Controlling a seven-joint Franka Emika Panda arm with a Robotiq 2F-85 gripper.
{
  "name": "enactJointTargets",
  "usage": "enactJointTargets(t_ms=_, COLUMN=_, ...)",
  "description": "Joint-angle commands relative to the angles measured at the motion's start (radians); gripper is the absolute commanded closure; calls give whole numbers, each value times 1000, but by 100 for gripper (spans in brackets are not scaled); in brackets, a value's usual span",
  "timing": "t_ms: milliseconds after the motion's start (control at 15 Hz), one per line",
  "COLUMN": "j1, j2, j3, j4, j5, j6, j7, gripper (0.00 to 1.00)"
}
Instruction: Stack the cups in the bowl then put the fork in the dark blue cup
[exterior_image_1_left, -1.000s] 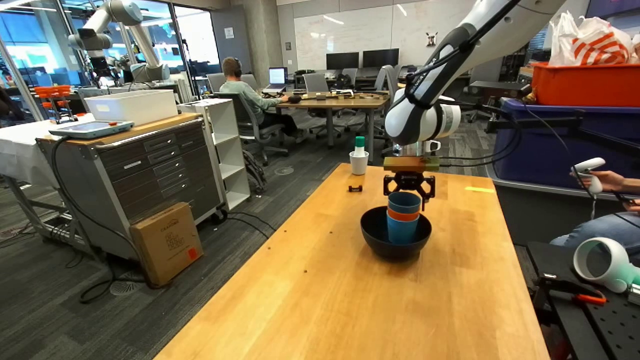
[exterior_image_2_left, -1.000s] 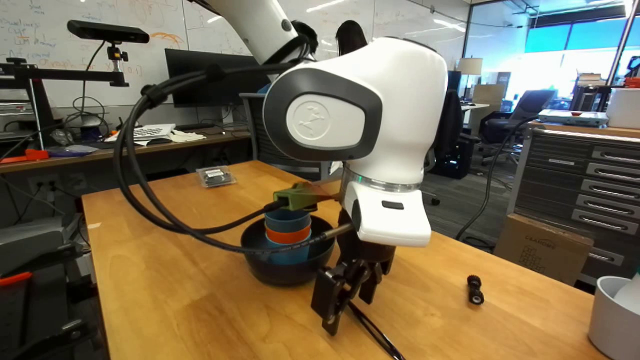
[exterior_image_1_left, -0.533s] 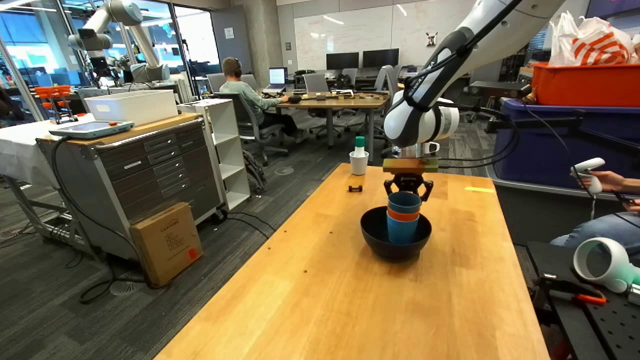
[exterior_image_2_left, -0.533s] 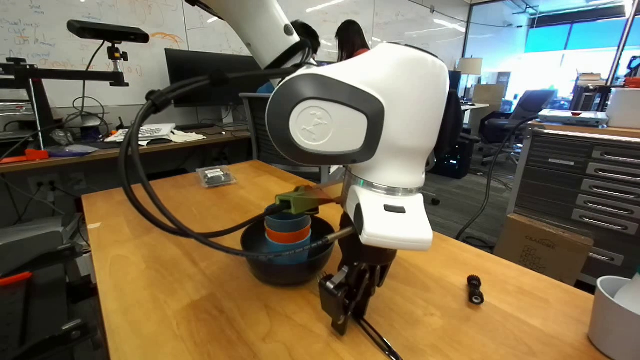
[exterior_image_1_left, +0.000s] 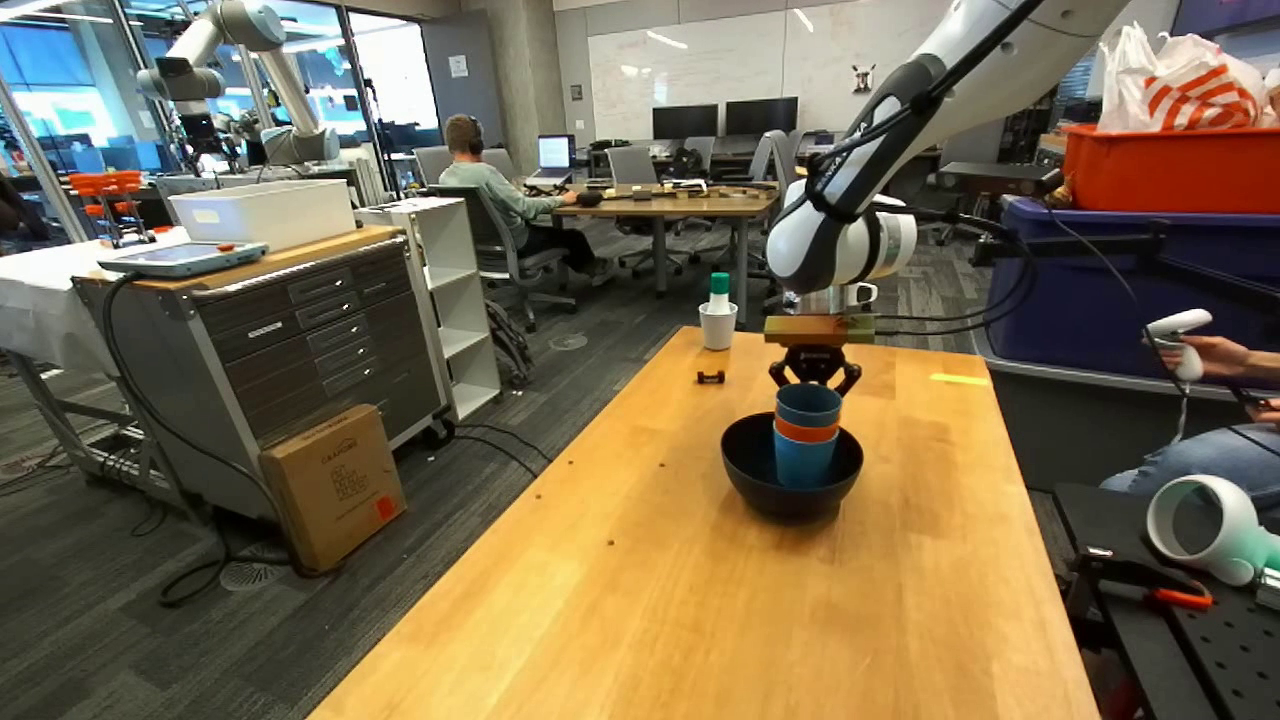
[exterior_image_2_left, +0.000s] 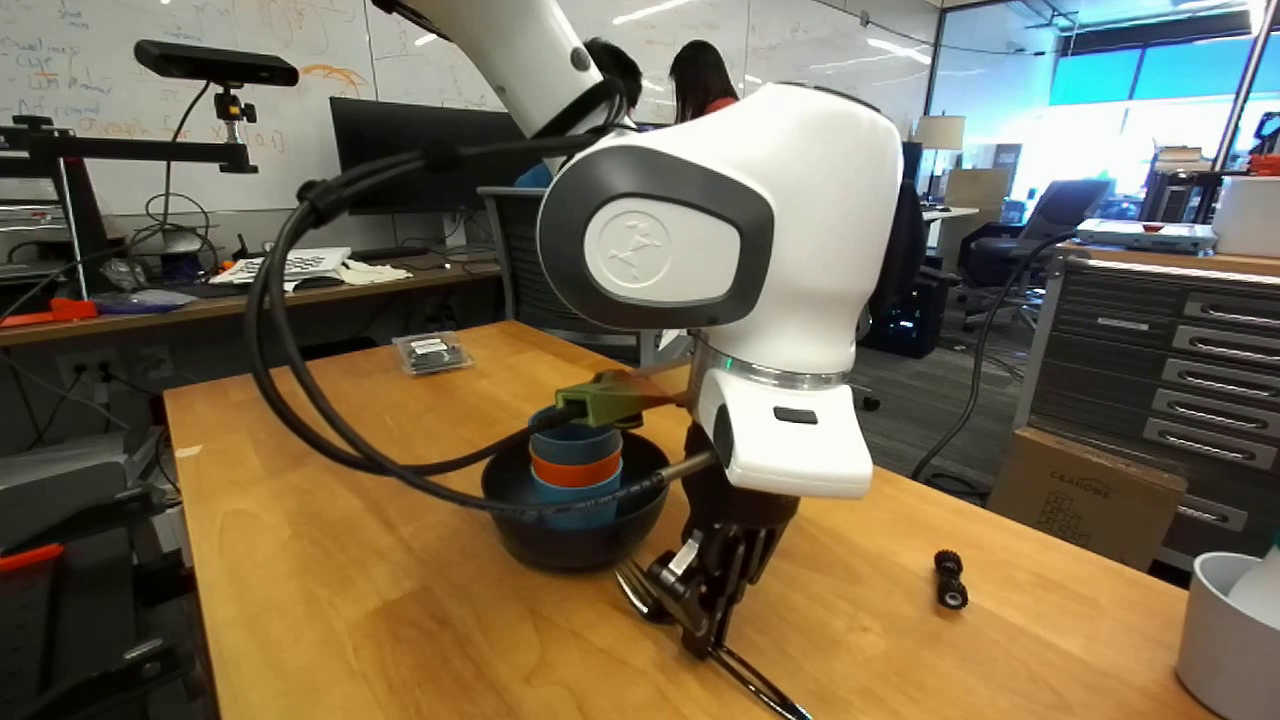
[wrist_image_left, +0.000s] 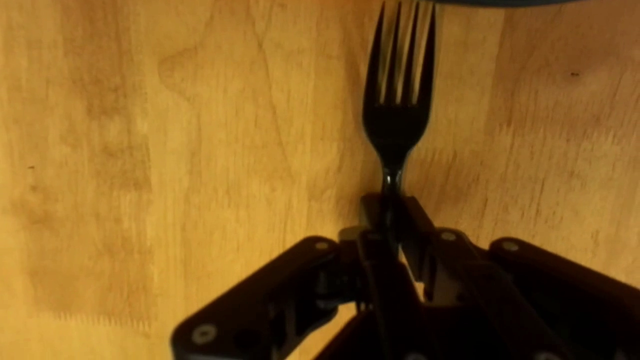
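The three cups stand nested in the black bowl (exterior_image_1_left: 745, 470), seen in both exterior views. The dark blue cup (exterior_image_1_left: 808, 408) is on top, an orange cup (exterior_image_1_left: 806, 433) shows as a band below it, and a light blue cup (exterior_image_1_left: 803, 464) is lowest. Beside the bowl, my gripper (exterior_image_2_left: 700, 635) points down at the table, shut on the fork (exterior_image_2_left: 755, 683). In the wrist view the gripper (wrist_image_left: 391, 212) pinches the neck of the fork (wrist_image_left: 397, 120), tines toward the bowl's rim (wrist_image_left: 505, 1). Whether the fork touches the table, I cannot tell. The cups hide my fingertips in an exterior view.
A small black dumbbell-shaped piece (exterior_image_2_left: 950, 579) lies on the wooden table (exterior_image_2_left: 330, 560). A white cup (exterior_image_1_left: 717, 327) with a green-capped bottle (exterior_image_1_left: 719, 287) stands at the table's edge. A clear package (exterior_image_2_left: 432, 353) lies beyond the bowl. Black cables (exterior_image_2_left: 290, 340) loop from the arm past the cups.
The jaws have come together from wide apart onto the fork. Its tines, hidden before behind a finger, now show beside the gripper. Cups and bowl have stayed put; the arm has shifted only slightly.
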Motion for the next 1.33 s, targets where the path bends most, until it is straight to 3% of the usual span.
enactJointTargets(t_ms=0, j1=30, j2=4, j3=-34, j4=24, j5=-12, j6=-10, j7=11, gripper=87)
enactJointTargets(t_ms=867, j1=87, j2=-196, j3=-105, j4=-27, j5=-95, j6=36, j7=40, gripper=87)
enactJointTargets(t_ms=1267, j1=164, j2=-365, j3=-102, j4=-162, j5=-242, j6=226, j7=1, gripper=87)
